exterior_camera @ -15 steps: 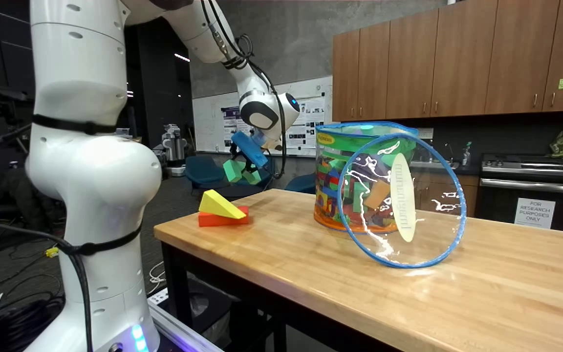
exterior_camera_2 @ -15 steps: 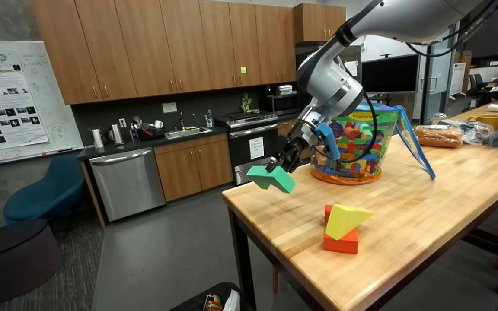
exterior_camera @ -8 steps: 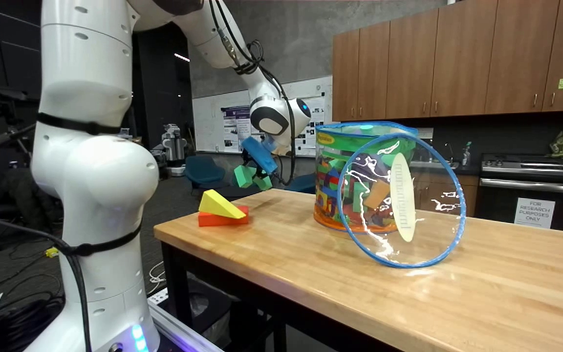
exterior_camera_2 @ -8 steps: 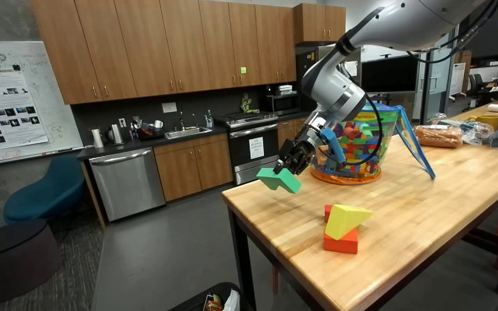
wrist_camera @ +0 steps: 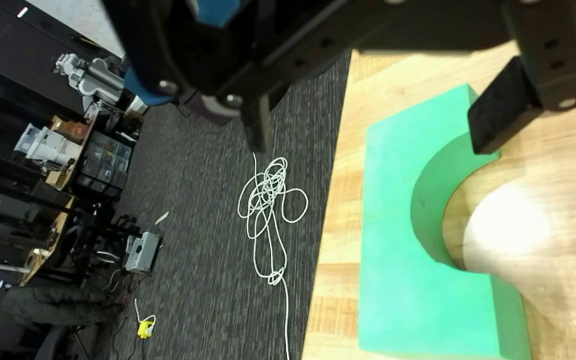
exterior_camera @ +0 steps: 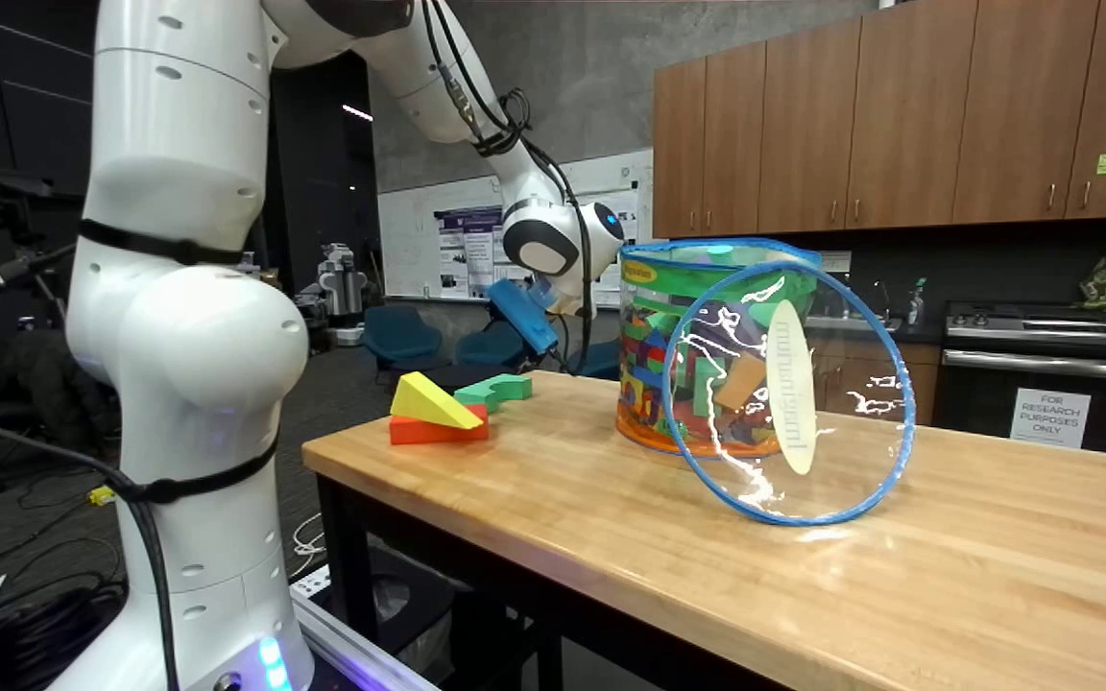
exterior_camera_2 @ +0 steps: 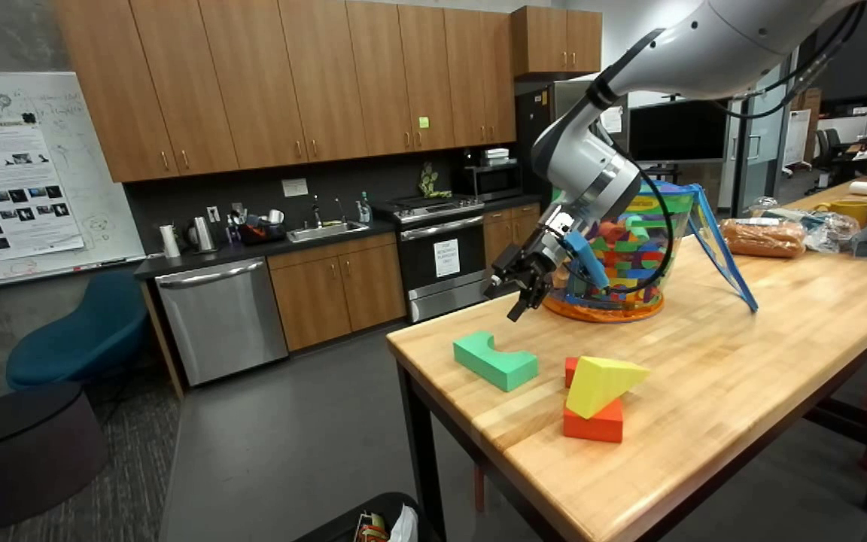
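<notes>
My gripper [exterior_camera_2: 503, 301] is open and empty, just above a green block [exterior_camera_2: 495, 365] with a rounded cut-out. The block lies flat on the wooden table [exterior_camera_2: 704, 361] near its end edge; it also shows in an exterior view [exterior_camera: 495, 391]. In the wrist view, the two fingers [wrist_camera: 373, 131] are spread wide, with one fingertip over the block's far end by the cut-out. I cannot tell whether it touches. A yellow wedge [exterior_camera_2: 600, 385] rests tilted on a red block [exterior_camera_2: 593, 427] beside the green block. Both also show in an exterior view, the wedge [exterior_camera: 430, 401] above the red block [exterior_camera: 438, 432].
A clear bucket [exterior_camera: 649, 259] of colored blocks stands behind the gripper. Its blue-rimmed lid [exterior_camera: 906, 422] leans against it. Bagged bread [exterior_camera_2: 761, 237] and a yellow mug [exterior_camera_2: 847, 208] sit farther along the table. A black bin [exterior_camera_2: 384, 512] stands below the table end.
The green block was held in the air by the gripper and now lies on the table. The gripper has opened and the arm has shifted toward the bucket. The wedge and red block have not moved.
</notes>
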Robot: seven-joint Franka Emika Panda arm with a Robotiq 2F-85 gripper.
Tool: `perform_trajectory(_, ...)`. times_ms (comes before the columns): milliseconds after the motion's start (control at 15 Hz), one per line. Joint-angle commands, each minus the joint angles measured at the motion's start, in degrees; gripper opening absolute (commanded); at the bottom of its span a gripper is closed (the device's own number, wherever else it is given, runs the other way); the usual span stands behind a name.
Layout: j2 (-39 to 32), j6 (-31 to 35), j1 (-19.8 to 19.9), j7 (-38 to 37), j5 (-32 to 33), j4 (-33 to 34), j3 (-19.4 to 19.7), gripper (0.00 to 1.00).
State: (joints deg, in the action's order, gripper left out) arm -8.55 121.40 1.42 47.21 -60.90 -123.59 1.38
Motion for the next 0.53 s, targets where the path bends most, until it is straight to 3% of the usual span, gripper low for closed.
perform_trajectory(0, 0.1, 1.1, 0.4, 0.1, 0.9, 0.4, -0.1, 1.00)
perform_trajectory(200, 2.2, 1.7, -0.1, -1.9, 4.1, -0.9, -0.3, 1.00)
perform_trajectory(333, 3.9, 1.8, -0.4, -2.3, 7.4, -1.9, -0.5, 0.74)
perform_trajectory(467, 5.6, 2.8, -0.8, -2.7, 10.4, -2.8, -0.8, 0.61)
